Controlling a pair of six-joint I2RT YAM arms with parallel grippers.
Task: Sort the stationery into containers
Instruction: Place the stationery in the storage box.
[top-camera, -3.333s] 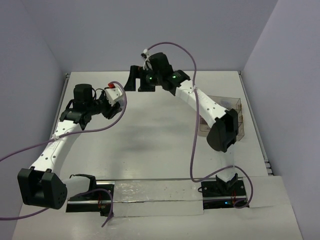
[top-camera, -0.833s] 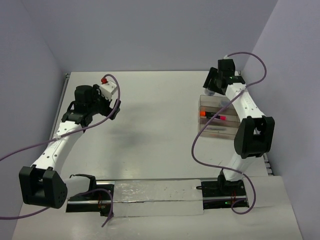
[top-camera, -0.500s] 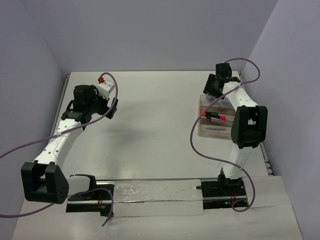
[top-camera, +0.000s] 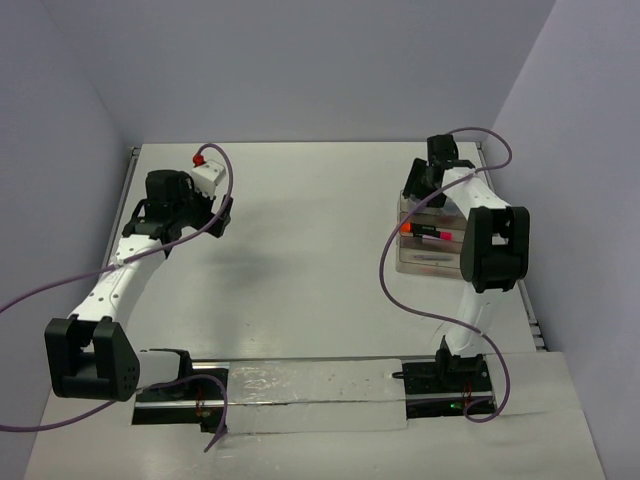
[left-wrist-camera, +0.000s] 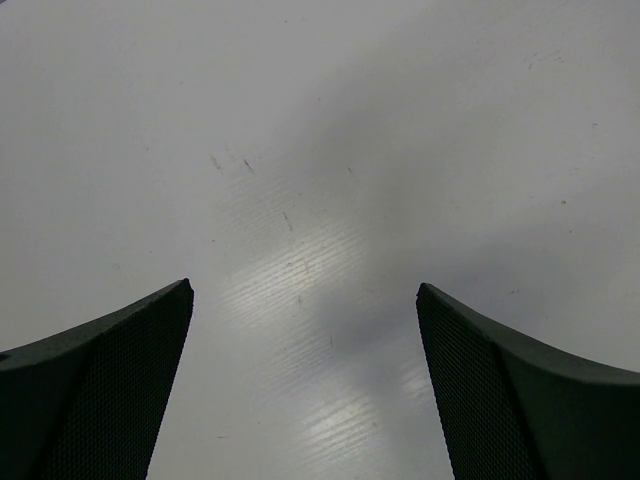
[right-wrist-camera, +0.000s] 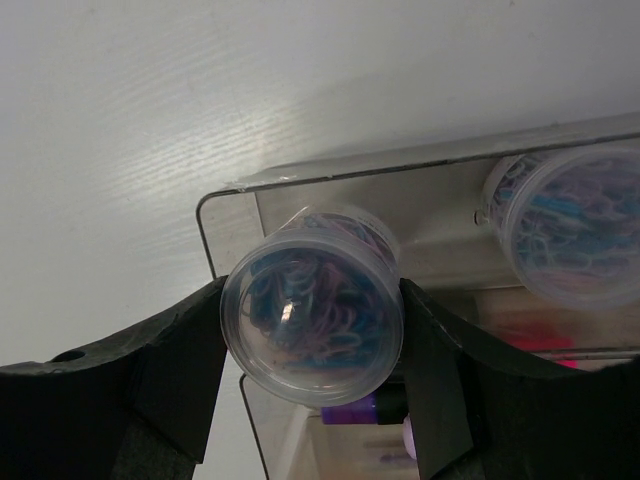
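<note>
My right gripper is shut on a small round clear jar full of blue and purple clips, held just above the left end of the smoky tray. A second jar stands in the same compartment to the right. A purple pen and something magenta lie in the tray behind. From above, the right gripper hangs over the tray's far end, and a pen with an orange-red end lies inside. My left gripper stands open over bare table.
The left arm is at the far left of the table, its purple cable looping beside it. The right arm's elbow rises over the tray's right side. Walls close in the table at the back and right.
The right arm has swung from the table's far middle to the tray at the right, carrying the jar, and is still moving over its far compartment. The left arm has drawn back slightly.
</note>
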